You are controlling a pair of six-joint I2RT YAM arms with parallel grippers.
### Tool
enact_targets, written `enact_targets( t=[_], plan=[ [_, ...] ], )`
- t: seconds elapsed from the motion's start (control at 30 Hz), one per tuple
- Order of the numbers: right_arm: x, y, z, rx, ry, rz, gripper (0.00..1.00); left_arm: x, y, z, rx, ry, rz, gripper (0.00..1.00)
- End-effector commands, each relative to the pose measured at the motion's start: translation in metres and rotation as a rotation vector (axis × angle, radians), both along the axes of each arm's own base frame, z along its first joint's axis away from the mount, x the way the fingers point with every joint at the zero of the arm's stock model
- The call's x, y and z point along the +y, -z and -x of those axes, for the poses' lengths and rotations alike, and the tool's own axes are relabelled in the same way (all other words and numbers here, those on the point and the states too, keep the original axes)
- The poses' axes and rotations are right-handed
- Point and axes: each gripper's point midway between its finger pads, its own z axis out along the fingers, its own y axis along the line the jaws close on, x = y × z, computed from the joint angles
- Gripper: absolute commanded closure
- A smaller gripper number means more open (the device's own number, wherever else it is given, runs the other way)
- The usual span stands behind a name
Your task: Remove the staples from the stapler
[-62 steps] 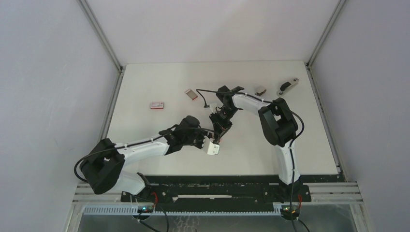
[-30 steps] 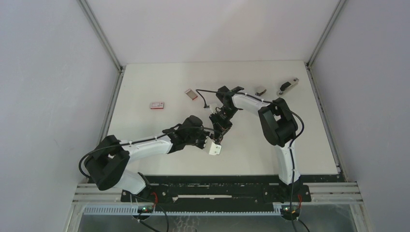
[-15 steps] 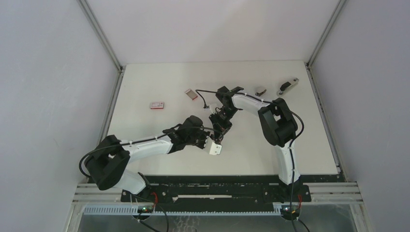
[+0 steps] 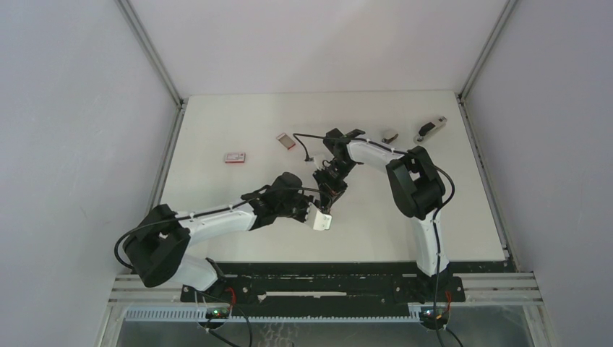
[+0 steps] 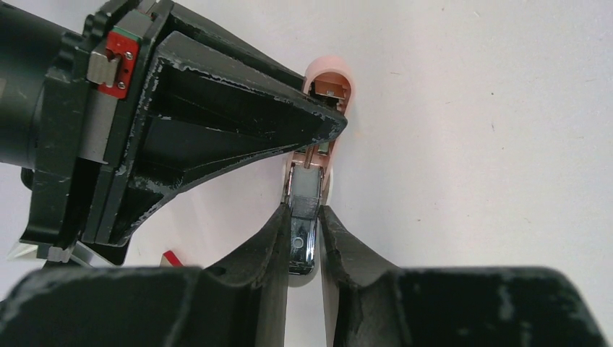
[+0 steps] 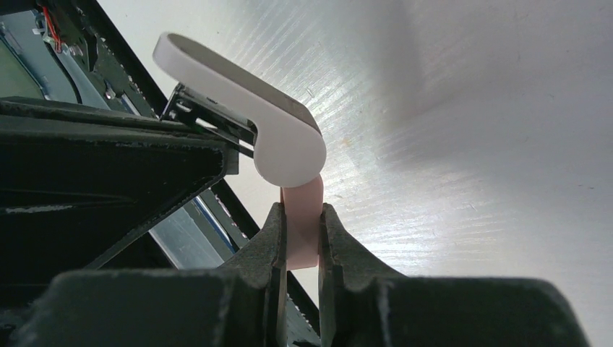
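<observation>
White surface (image 4: 238, 130), with both arms meeting on the stapler (image 4: 320, 220) near its middle.
Its metal rail (image 5: 303, 217) sits clamped in the left jaws; the right jaws pinch the pink base (image 6: 301, 217), white lid (image 6: 246, 108) swung up.

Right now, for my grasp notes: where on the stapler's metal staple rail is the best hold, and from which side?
Pinch the rail across its two flat long sides, coming in end-on along its length, as the left gripper does. It is narrow and straight, and the right gripper holds the pink base.
</observation>
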Motion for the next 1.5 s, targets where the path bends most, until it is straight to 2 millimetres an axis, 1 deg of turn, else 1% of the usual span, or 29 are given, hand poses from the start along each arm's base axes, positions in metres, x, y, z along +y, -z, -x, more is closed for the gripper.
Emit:
enact_targets(
  t=[0.0,0.17,0.5,0.73,0.9,1.03,1.27,1.47],
  plan=[
    [0.004,-0.006,-0.015,-0.043,-0.001,-0.034,1.00,-0.021,-0.043,-0.004,-0.029,0.013,0.118,0.75],
    [0.002,-0.005,-0.018,-0.044,0.009,-0.033,1.00,-0.021,-0.042,-0.003,-0.017,0.011,0.124,0.75],
    [-0.009,-0.005,-0.027,-0.042,0.040,-0.030,1.00,-0.018,-0.045,-0.010,-0.014,-0.022,0.149,0.75],
    [-0.005,-0.010,-0.023,-0.051,0.021,-0.040,1.00,-0.021,-0.040,-0.022,-0.037,-0.052,0.135,0.59],
    [-0.001,-0.011,-0.018,-0.047,0.003,-0.039,1.00,-0.024,-0.040,-0.028,-0.053,-0.052,0.125,0.54],
    [0.001,-0.013,-0.016,-0.050,-0.006,-0.047,1.00,-0.025,-0.033,-0.027,-0.051,-0.037,0.101,0.53],
    [0.002,-0.016,-0.015,-0.048,-0.007,-0.055,1.00,-0.025,-0.020,-0.017,-0.042,0.010,0.061,0.53],
    [0.003,-0.019,-0.014,-0.049,-0.010,-0.062,1.00,-0.026,-0.015,-0.021,-0.044,-0.001,0.046,0.57]
  ],
)
